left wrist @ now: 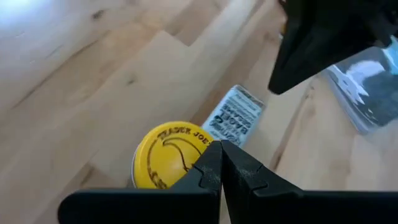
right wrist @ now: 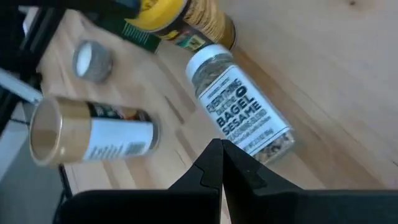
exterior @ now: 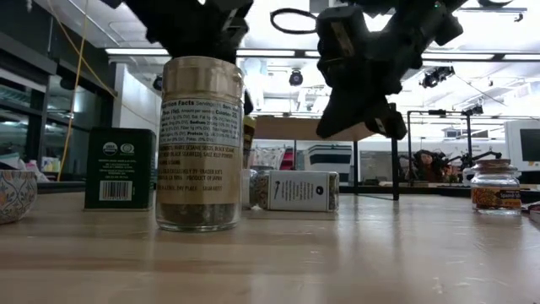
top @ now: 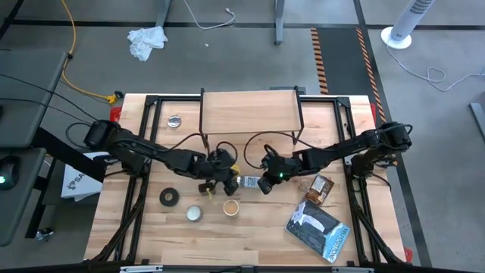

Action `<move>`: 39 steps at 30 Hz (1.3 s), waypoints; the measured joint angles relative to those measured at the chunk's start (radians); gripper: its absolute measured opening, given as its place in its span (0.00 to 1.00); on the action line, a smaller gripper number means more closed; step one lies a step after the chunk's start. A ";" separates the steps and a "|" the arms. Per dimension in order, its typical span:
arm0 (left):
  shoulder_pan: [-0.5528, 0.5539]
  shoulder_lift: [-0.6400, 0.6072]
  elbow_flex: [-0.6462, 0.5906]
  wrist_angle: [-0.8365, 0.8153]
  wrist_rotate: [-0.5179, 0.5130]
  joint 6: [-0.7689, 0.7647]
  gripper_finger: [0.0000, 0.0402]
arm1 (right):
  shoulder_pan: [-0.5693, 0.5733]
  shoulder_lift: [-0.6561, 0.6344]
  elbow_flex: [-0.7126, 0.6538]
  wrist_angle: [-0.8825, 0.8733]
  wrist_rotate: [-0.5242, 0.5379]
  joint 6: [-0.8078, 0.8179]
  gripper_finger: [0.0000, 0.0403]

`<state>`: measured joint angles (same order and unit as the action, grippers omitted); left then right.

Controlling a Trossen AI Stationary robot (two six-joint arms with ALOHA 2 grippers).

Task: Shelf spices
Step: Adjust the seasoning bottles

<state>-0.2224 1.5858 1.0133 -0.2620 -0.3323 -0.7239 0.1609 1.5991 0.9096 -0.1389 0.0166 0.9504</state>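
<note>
Your left hand (left wrist: 221, 163) is closed, empty, over the yellow jar (left wrist: 166, 157). Right hand (right wrist: 221, 163) closed, empty, above the lying bottle (right wrist: 239, 106). Its cap end shows in the low view.

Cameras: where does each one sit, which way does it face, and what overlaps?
High: overhead, straight down on table, shelf, both arms.
Low: table height, level across; tan-lidded jar up close, arms hang above.
Left wrist: down past shut left end effector at yellow-lidded jar.
Right wrist: down past shut right end effector at white-capped bottle.
Shared: both wrist views show that lying bottle.
</note>
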 joint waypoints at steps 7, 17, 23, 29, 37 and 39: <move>0.000 0.006 0.089 -0.061 -0.028 0.159 0.00 | 0.003 -0.007 0.000 0.017 -0.024 -0.013 0.00; 0.014 0.013 0.096 -0.072 -0.007 0.279 0.00 | 0.002 -0.007 0.000 0.091 0.006 -0.010 0.00; 0.068 0.043 0.095 -0.056 0.074 0.319 0.00 | 0.002 -0.018 0.000 0.117 0.006 -0.010 0.00; 0.086 0.048 0.097 -0.162 0.117 0.327 0.00 | 0.002 -0.058 0.000 0.109 0.016 -0.018 0.00; 0.053 0.037 0.101 -0.292 0.132 0.328 0.00 | 0.002 -0.102 0.000 0.005 0.053 -0.028 0.00; 0.042 0.027 0.100 -0.345 0.129 0.336 0.00 | 0.003 -0.106 0.000 -0.021 0.052 -0.028 0.00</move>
<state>-0.1805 1.6131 1.1135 -0.6073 -0.2032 -0.3882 0.1643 1.4927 0.9100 -0.1599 0.0684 0.9222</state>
